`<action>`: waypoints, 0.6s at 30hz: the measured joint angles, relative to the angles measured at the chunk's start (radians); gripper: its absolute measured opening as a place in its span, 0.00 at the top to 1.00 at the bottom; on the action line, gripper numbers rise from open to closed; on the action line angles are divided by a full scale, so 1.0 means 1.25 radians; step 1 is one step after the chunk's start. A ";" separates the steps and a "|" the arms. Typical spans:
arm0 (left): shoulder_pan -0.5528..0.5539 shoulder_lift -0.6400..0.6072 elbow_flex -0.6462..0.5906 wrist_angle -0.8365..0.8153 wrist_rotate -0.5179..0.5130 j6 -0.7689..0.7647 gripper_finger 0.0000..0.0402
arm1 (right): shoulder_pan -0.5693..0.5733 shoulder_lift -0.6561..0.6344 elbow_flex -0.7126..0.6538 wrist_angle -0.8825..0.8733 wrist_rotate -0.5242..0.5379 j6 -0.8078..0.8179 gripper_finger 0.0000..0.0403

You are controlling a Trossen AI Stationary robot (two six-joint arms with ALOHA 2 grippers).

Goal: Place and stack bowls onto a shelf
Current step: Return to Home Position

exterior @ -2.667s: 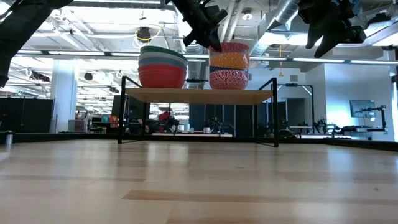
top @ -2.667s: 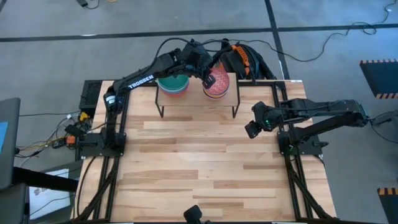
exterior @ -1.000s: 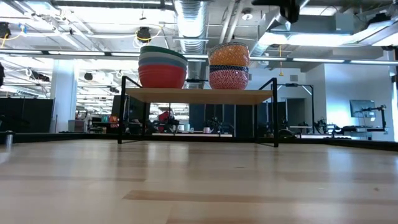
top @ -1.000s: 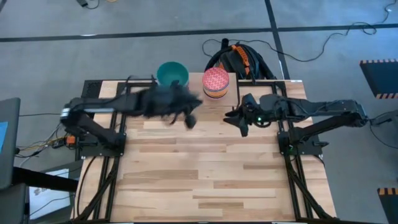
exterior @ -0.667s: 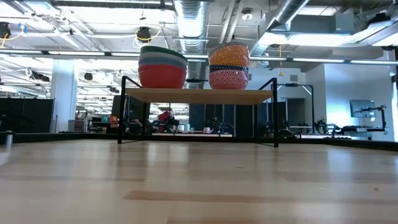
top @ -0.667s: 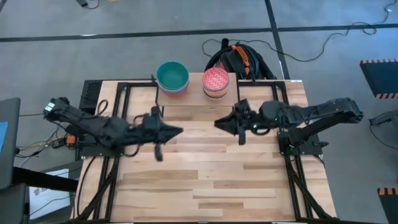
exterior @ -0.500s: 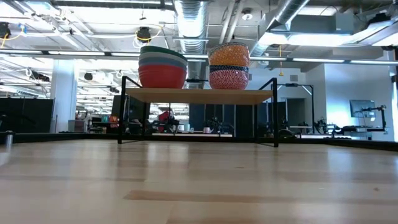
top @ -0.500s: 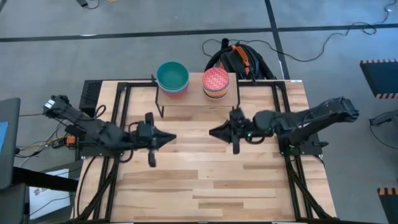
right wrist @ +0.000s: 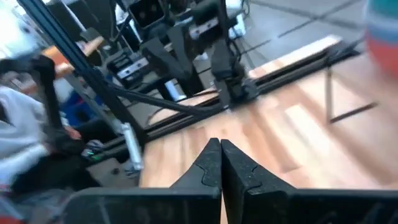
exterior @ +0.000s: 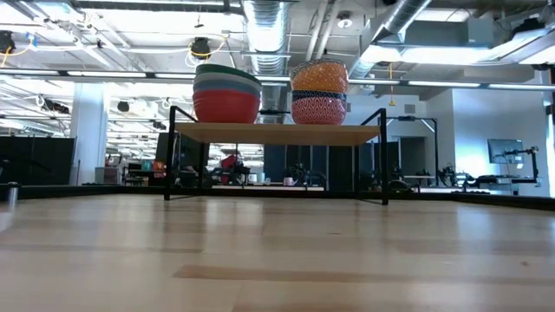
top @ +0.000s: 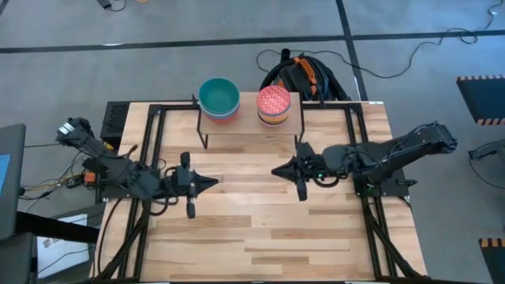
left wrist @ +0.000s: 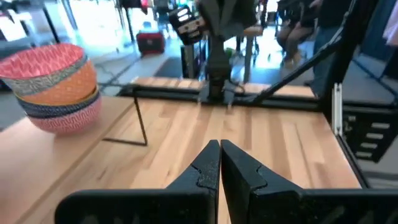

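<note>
Shelf (top: 248,126) of light wood on thin black legs stands at the middle of the tabletop's (top: 260,229) far edge, carrying two stacks of bowls side by side.

Over the tabletop's left half, about midway between its near and far edges, the left tool (top: 210,182) hangs above the wood and points toward the right edge. Its two dark fingers (left wrist: 205,168) are pressed flat together, with nothing held between them.

On the shelf's left end sits the left stack (exterior: 227,94), a red bowl (exterior: 225,108) at its base and a green bowl (top: 218,95) on top, with pale blue-grey rims showing between them. Just beside it, with a narrow gap, the right stack (exterior: 319,91) occupies the right half of the shelf. A pink-red patterned bowl (exterior: 319,111) lies at the bottom, a dark blue-white patterned band comes above it, then an orange-yellow bowl (exterior: 319,81). Another pink-red patterned bowl (top: 274,101) caps the pile. Only a narrow strip at the shelf's right end is bare board.

Over the tabletop's right half, level with its partner, the right tool (top: 278,170) hangs above the wood and points toward the left edge, so that the two tips face each other, well apart. Its fingers (right wrist: 236,168) are likewise closed tight on nothing.
</note>
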 joint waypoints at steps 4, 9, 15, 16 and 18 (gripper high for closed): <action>-0.019 -0.019 -0.081 0.135 -0.015 0.039 1.00 | -0.011 -0.041 0.000 -0.006 0.005 -0.122 0.93; 0.019 -0.022 -0.176 0.248 0.052 0.132 1.00 | -0.029 -0.086 -0.003 -0.049 -0.012 -0.214 0.94; 0.135 -0.021 -0.218 0.303 0.183 0.129 1.00 | -0.086 -0.148 -0.126 -0.007 -0.065 -0.226 0.95; 0.159 -0.021 -0.219 0.303 0.212 0.132 1.00 | -0.095 -0.159 -0.155 0.018 -0.081 -0.225 0.95; 0.209 -0.021 -0.219 0.310 0.285 0.135 1.00 | -0.110 -0.184 -0.213 0.107 -0.114 -0.224 0.95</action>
